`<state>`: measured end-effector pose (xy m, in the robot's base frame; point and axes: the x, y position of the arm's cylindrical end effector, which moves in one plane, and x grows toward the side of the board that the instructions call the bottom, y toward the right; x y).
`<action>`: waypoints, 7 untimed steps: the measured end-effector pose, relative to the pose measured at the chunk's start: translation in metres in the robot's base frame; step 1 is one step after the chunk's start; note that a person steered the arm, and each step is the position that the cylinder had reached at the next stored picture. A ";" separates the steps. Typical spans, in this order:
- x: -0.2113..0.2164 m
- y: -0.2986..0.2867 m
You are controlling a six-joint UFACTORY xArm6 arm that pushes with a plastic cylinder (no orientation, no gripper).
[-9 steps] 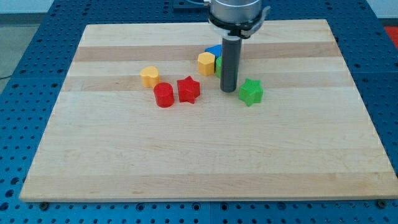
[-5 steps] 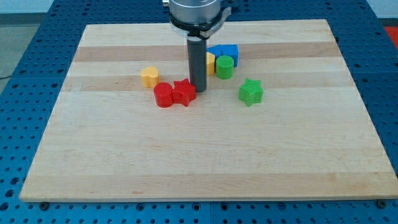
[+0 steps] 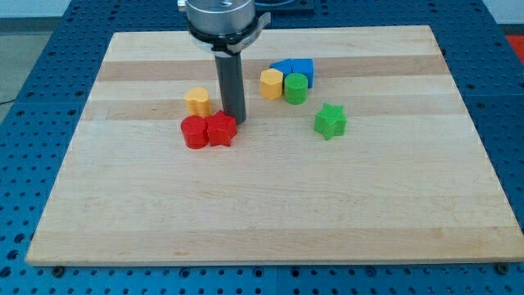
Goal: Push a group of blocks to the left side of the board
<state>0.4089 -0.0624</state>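
My tip [image 3: 235, 121] sits just at the right-top edge of the red star [image 3: 221, 129], touching or nearly so; no hand on this rig, just a bare rod, so nothing to open or close. Red star is pressed against the red cylinder [image 3: 195, 132] on its left, the two forming a pair left of centre on the desk [image 3: 262, 229]. Yellow block [image 3: 196, 101] sits just above the pair, slightly apart, rounded shape, hard to say exactly. Further to the view's right: yellow hexagon-ish block [image 3: 272, 83], green cylinder [image 3: 295, 88], blue block [image 3: 292, 67] behind them, clustered and touching. Green star [image 3: 330, 120] alone, well apart to the right. Blocks look small, light, rigid plastic, likely to slide easily on smooth wood; star points may make it rotate or slip off the rod if pushed off-centre. Best contact: mid right face of the red star, in line with the red cylinder, pushing leftward so both travel together.
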 end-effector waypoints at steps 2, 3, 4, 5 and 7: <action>0.007 0.000; 0.007 -0.001; 0.007 -0.008; 0.012 -0.030; 0.045 -0.065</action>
